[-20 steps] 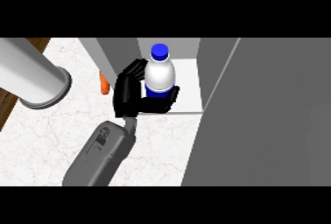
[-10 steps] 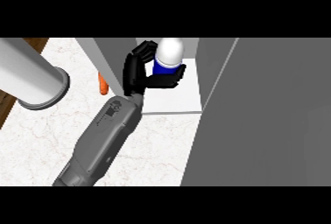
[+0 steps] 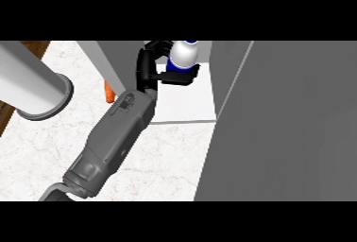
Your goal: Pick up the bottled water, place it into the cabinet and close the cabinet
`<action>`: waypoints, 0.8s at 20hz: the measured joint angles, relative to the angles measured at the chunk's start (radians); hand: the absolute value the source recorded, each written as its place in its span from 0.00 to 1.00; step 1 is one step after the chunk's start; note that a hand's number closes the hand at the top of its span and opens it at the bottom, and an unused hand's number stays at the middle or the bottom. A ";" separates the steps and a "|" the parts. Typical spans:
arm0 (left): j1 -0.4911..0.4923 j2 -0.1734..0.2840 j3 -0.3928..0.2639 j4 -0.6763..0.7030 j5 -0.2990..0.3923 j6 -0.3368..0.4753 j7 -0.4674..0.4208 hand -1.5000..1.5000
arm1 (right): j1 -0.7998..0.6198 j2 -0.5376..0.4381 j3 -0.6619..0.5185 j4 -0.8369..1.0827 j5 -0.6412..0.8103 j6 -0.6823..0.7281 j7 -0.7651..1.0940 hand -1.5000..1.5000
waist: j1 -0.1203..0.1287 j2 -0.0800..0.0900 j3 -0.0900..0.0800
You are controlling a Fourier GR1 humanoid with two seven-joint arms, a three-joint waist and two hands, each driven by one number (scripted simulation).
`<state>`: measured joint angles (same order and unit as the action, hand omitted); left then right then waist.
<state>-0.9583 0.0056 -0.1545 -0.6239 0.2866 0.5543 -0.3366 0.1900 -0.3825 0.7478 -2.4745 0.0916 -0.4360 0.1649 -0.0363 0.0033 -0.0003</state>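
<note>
Bottled water (image 3: 184,54) top cut off; hand (image 3: 150,66) hides side.

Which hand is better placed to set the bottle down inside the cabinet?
Left. The left hand is curled round the bottled water, holding it above the cabinet's white shelf. The right hand shows nowhere in view.

Marbled counter (image 3: 167,160), glossy plastic bottle (image 3: 183,55)

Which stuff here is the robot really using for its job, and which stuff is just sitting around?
Part of the job:
- water bottle, held in the left hand
- cabinet, where the bottle goes
- cabinet door, open

Just sitting around:
- orange thing on the counter
- grey pipe
</note>
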 measured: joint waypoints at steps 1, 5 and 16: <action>-0.017 -0.001 0.004 0.034 -0.007 0.010 -0.010 1.00 | -0.002 -0.002 0.000 -0.001 -0.001 0.000 0.001 0.00 | -0.004 0.001 0.000; -0.062 -0.001 0.001 0.152 -0.038 0.060 -0.028 1.00 | -0.020 -0.002 -0.005 0.000 -0.007 0.002 0.014 0.00 | -0.009 0.004 0.000; -0.120 -0.001 0.063 0.376 -0.025 0.093 -0.124 1.00 | -0.020 -0.002 0.003 0.003 -0.022 0.002 -0.001 0.00 | -0.026 0.013 -0.001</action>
<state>-1.0780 0.0050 -0.0917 -0.2477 0.2616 0.6471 -0.4602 0.1704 -0.3845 0.7505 -2.4718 0.0701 -0.4339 0.1638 -0.0620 0.0163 -0.0011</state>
